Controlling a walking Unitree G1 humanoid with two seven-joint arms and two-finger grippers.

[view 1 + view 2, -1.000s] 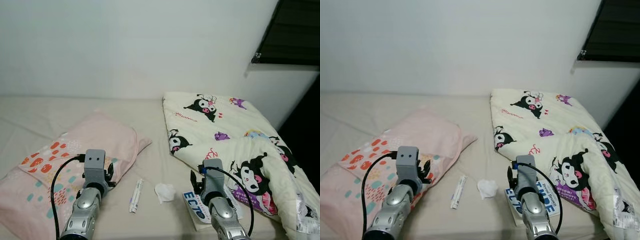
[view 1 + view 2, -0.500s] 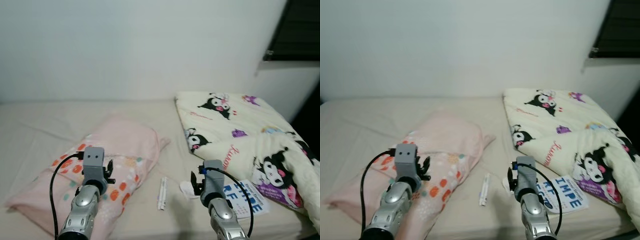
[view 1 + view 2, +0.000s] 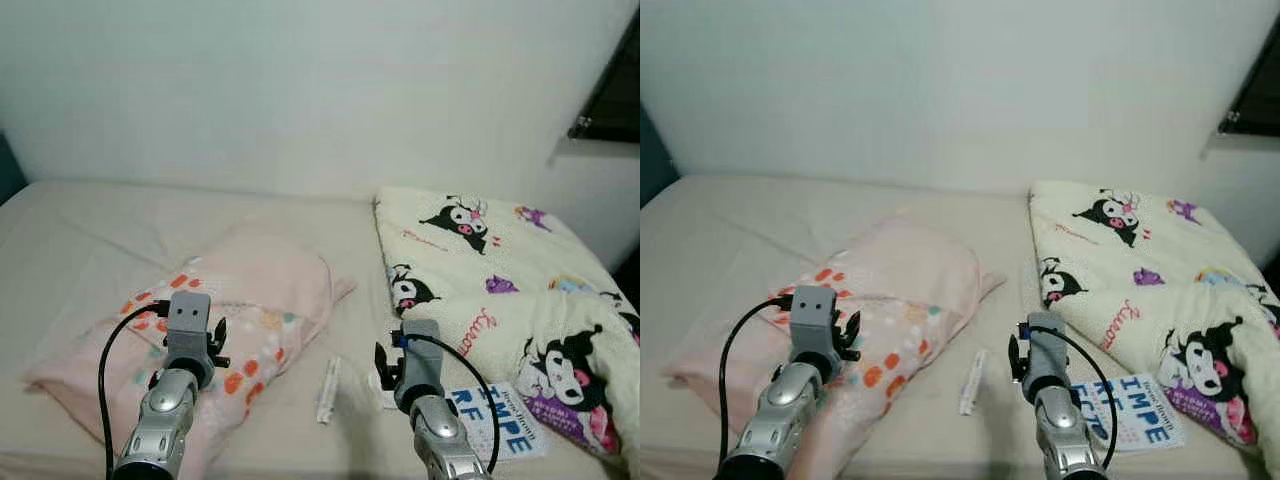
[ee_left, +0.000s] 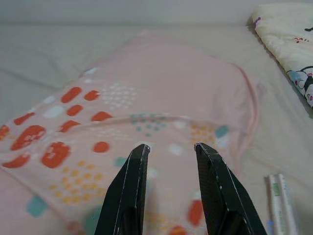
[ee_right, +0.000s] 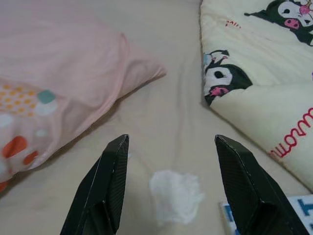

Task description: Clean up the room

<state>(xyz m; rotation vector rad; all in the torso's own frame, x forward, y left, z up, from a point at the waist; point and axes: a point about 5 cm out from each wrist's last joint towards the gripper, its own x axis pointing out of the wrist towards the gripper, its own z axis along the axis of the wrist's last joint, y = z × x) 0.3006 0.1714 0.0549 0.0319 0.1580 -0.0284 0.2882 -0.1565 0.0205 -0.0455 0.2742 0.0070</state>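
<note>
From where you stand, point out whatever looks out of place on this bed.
Four loose bits lie on the bed sheet between the pink pillow and the cartoon blanket: a crumpled tissue, two white pens and a printed leaflet.

Crumpled tissue point(image 5: 176, 195) between wide-apart jaws

On the bed point(image 3: 90, 225), the pillow point(image 3: 240, 300) lies to the left and the folded blanket point(image 3: 500, 280) to the right. Between them lie two pens point(image 3: 327, 389) and, right of these, a crumpled tissue point(image 5: 176, 195). A booklet point(image 3: 1140, 408) lies beside the blanket's near edge.
</note>
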